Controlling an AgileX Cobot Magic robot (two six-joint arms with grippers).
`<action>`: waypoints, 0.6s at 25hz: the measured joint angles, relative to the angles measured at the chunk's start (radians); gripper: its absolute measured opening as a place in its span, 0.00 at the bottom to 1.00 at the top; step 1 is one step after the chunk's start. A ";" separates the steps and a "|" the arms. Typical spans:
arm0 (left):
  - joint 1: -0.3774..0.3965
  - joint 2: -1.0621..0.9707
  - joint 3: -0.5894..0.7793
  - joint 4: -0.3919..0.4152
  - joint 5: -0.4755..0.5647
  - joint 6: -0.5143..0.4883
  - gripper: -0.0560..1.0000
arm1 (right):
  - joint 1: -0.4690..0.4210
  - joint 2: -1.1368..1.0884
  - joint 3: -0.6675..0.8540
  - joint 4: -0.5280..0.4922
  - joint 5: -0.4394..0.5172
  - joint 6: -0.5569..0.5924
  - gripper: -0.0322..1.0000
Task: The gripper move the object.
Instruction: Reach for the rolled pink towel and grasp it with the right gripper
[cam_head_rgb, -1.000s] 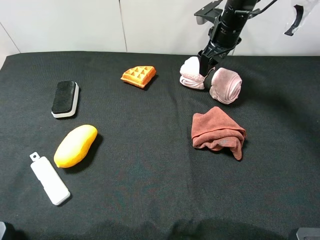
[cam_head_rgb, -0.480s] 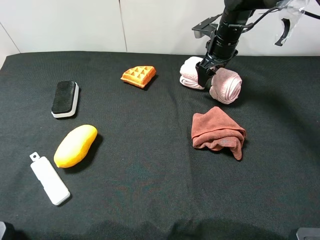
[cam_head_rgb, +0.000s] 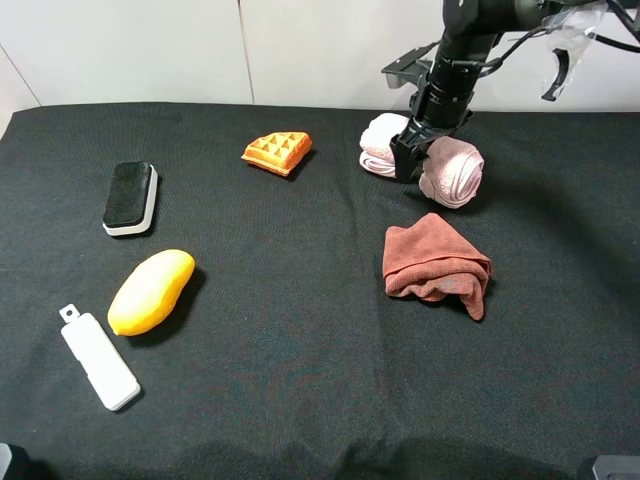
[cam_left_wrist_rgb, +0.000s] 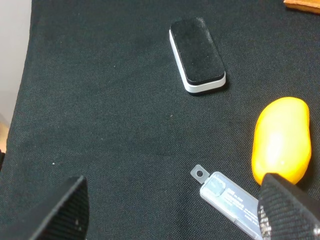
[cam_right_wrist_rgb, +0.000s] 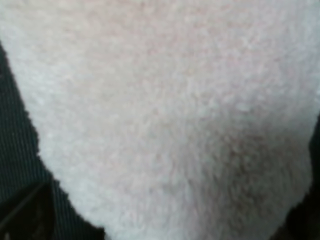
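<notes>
The object, a pale pink terry towel (cam_head_rgb: 455, 170) of two joined plump rolls, lies at the back right of the black table. My right gripper (cam_head_rgb: 412, 160) comes down from above with its black claw at the seam between the two rolls. It is open, with its fingers low against the towel. In the right wrist view the towel (cam_right_wrist_rgb: 165, 115) fills almost the whole picture, very close and blurred, with a strip of the black table down the left edge and dark finger edges at the bottom corners. My left gripper (cam_left_wrist_rgb: 177, 220) is open above the table's left side with nothing between its fingers.
A rust-brown cloth (cam_head_rgb: 435, 262) lies crumpled just in front of the towel. An orange waffle (cam_head_rgb: 277, 151) sits to the towel's left. A black-and-white eraser (cam_head_rgb: 131, 197), a yellow mango (cam_head_rgb: 151, 291) and a white flat stick (cam_head_rgb: 98, 360) lie on the left side.
The right gripper has come lower and slightly left, from above the towel down into the seam between the rolls. The towel and other items have not shifted.
</notes>
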 joint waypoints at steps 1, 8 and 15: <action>0.000 0.000 0.000 0.000 0.000 0.000 0.75 | 0.000 0.007 0.000 0.000 0.000 0.001 0.70; 0.000 0.000 0.000 0.000 0.000 0.000 0.75 | 0.000 0.038 0.000 0.000 -0.006 0.012 0.70; 0.000 0.000 0.000 0.000 0.000 0.000 0.75 | 0.000 0.038 0.000 -0.009 -0.017 0.014 0.70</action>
